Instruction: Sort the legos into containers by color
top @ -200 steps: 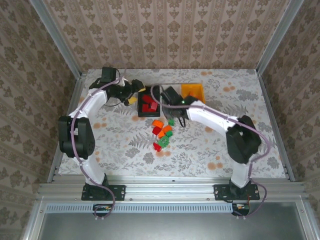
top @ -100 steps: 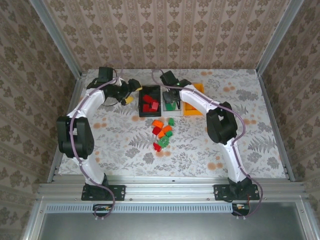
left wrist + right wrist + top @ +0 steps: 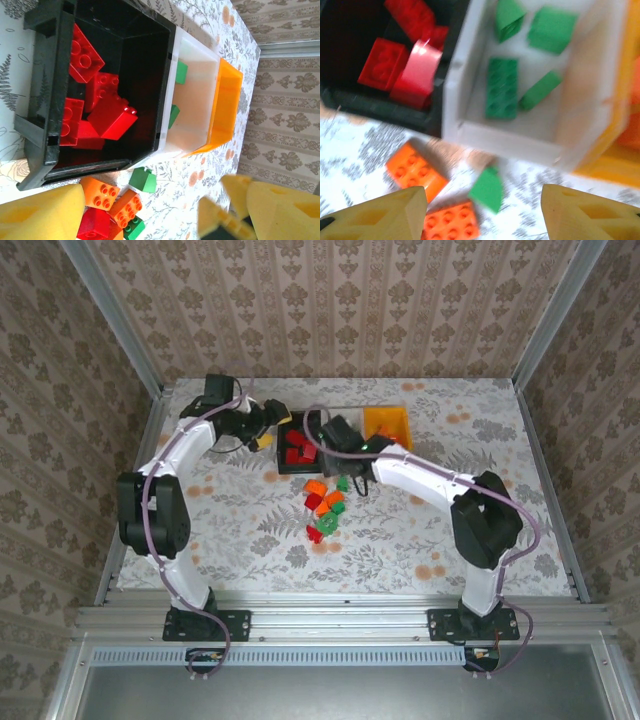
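Loose red, orange and green legos (image 3: 325, 505) lie in a small pile mid-table. Behind them stand the containers: a black bin (image 3: 150, 30) with red bricks (image 3: 97, 107), a white bin (image 3: 505, 137) with several green bricks (image 3: 501, 87), and an orange bin (image 3: 386, 420). My left gripper (image 3: 268, 430) hovers open beside the black bin's left side, nothing between its fingers (image 3: 40, 215). My right gripper (image 3: 482, 205) is open just in front of the white bin. A green brick (image 3: 487, 189) lies on the table ahead of its fingers (image 3: 585, 210), untouched.
Two orange bricks (image 3: 415, 170) (image 3: 451, 222) lie left of that green brick. A metal frame and patterned walls enclose the table (image 3: 450, 540), which has bare cloth at the left, right and front.
The right arm swung to the back over the white bin and has come back to the front of the bins near the pile. The left gripper barely shifted.
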Controlling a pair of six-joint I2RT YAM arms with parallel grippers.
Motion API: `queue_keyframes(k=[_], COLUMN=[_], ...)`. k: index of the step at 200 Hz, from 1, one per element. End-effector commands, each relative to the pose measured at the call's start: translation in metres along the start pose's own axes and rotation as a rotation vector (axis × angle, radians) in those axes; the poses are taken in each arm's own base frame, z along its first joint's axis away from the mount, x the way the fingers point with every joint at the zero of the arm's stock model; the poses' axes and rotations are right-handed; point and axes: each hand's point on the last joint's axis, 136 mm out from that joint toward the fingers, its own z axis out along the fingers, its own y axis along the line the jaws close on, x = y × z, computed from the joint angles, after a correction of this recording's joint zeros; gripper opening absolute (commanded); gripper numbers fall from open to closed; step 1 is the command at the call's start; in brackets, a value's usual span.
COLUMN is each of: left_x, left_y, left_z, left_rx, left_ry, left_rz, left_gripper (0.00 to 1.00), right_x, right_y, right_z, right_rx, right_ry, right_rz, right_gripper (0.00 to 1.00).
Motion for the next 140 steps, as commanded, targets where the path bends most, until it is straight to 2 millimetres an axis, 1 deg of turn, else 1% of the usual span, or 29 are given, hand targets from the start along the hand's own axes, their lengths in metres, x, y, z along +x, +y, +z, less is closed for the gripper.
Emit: queue_keyframes(k=[1, 27, 46, 66, 90, 117, 140], left_x=[0.002, 0.005, 0.005, 0.005, 0.005, 0.004, 0.004], left_y=[-0.007, -0.01, -0.012, -0.012, -0.012, -0.013, -0.012], left_z=[-0.004, -0.003, -0.005, -0.006, -0.006, -0.006, -0.006], left_rx=[0.008, 0.009, 0.007, 0.007, 0.007, 0.008, 0.007], left_ry=[-0.005, -0.001, -0.005, -0.007, -0.005, -0.007, -0.006], left_rz=[0.022, 0.034, 0.042, 0.044, 0.044, 0.043, 0.042], left_gripper=[0.86, 0.86, 0.86, 0.86, 0.86, 0.86, 0.86], right_x=[0.008, 0.022, 0.028, 0.034, 0.044, 0.049, 0.052], right_y=[0.01, 0.007, 0.008, 0.0, -0.002, -0.006, -0.012], right_z=[0.011, 0.026, 0.036, 0.046, 0.057, 0.069, 0.076], right_rx=[0.026, 0.056, 0.073, 0.128, 0.156, 0.169, 0.186], right_ry=[0.002, 0.037, 0.05, 0.06, 0.09, 0.11, 0.112], right_rz=[0.077, 0.154, 0.185, 0.203, 0.204, 0.214, 0.228], right_gripper=[0.65, 0.69, 0.69, 0.69, 0.68, 0.63, 0.57])
